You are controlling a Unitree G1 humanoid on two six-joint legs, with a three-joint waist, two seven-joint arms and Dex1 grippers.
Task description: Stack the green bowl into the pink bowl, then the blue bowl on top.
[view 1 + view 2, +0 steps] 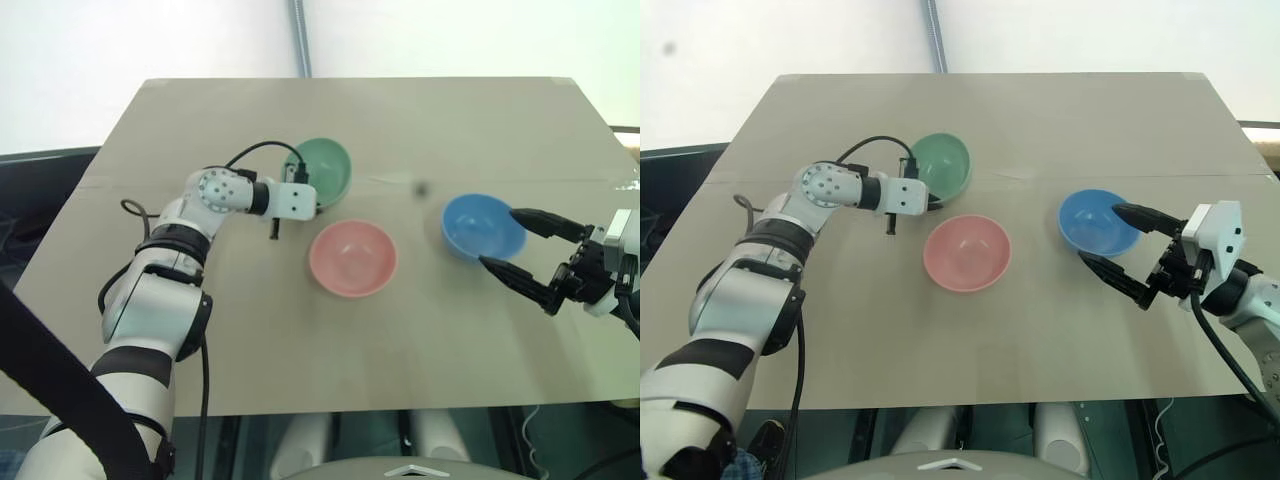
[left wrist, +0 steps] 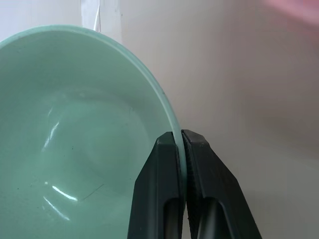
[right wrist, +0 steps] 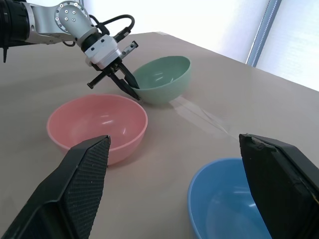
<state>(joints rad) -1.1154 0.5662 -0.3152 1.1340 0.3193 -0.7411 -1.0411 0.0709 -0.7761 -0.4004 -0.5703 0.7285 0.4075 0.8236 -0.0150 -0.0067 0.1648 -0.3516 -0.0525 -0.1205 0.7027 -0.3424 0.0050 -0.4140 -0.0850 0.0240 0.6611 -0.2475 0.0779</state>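
- Looking down from the head views: three bowls sit on the tan table (image 1: 450, 340). The green bowl (image 1: 326, 170) is farthest back, the pink bowl (image 1: 352, 258) just in front of it and slightly right, the blue bowl (image 1: 482, 226) off to the right, apart from both.
- Head views, left gripper (image 1: 312, 203): reaches in from the left and is clamped on the near rim of the green bowl, which looks tipped.
- Head views, right gripper (image 1: 1112, 237): jaws spread wide, one finger over the blue bowl's rim, the other on its near side; holding nothing.
- Left wrist view: the two black fingers (image 2: 162, 189) are closed together with the thin green rim pinched between them, one finger inside the bowl, one outside.
- Right wrist view: the wide-open black fingers (image 3: 75, 194) frame the scene; blue bowl nearest, pink bowl beyond it, green bowl behind with the left gripper on its rim.
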